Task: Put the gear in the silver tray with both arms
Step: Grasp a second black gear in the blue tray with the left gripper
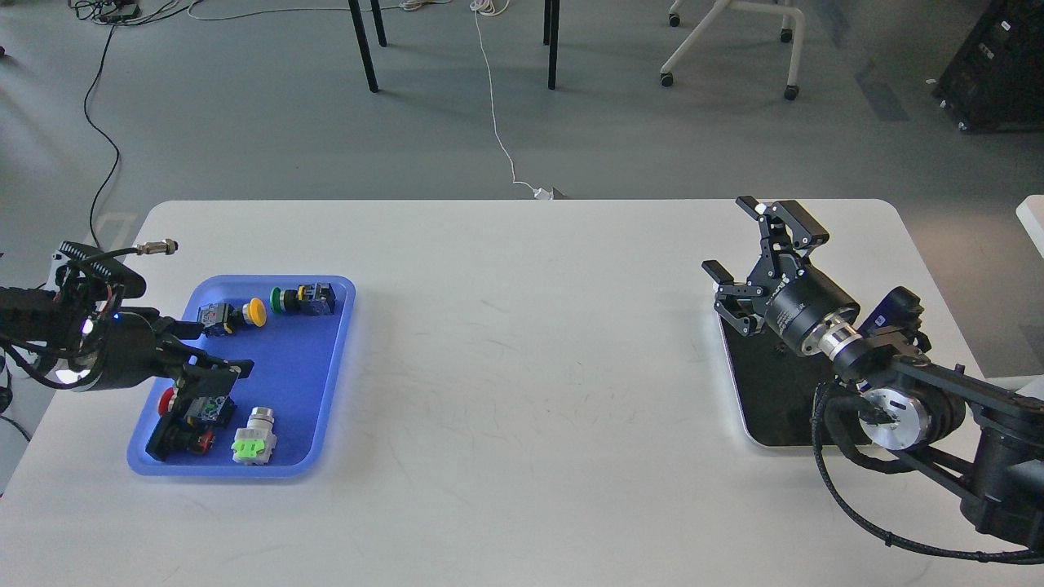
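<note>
fingers of the right gripper are spread wide with nothing between them, held above the far left corner of the silver tray, which lies on the right side of the white table. the left gripper reaches into the blue tray on the table's left side; whether its fingers grip anything i cannot tell. in that tray lie a yellow push button, a green one, a red one under the gripper, and a white and green switch.
</note>
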`<state>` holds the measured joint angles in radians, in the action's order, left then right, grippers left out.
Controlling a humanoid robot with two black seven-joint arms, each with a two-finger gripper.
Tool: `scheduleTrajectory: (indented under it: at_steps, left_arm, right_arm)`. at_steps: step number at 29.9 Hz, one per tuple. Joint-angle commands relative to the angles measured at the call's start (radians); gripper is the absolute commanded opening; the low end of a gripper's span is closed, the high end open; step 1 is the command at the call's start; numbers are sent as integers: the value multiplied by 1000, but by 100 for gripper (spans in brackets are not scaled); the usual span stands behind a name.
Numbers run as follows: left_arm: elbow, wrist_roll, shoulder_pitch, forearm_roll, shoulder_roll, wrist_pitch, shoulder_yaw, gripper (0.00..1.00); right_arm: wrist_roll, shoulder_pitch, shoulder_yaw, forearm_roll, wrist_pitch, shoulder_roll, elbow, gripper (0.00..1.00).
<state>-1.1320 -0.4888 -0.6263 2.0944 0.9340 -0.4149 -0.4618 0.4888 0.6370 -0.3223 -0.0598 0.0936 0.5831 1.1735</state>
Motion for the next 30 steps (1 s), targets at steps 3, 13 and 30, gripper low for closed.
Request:
scheduleTrajectory:
  at_steps: [3, 13, 30]
  left_arm:
    - [80, 0, -26, 47, -47, -1, 38, 86]
    - [207, 0, -49, 64, -113, 1, 72, 78]
    - [247, 0, -79, 67, -136, 4, 130, 37]
  right_arm:
    - [0, 1, 0, -2, 0, 0, 0, 97]
    - [0, 1, 0, -2, 0, 3, 0, 97]
    - [0, 0, 0, -2, 0, 7, 2, 97]
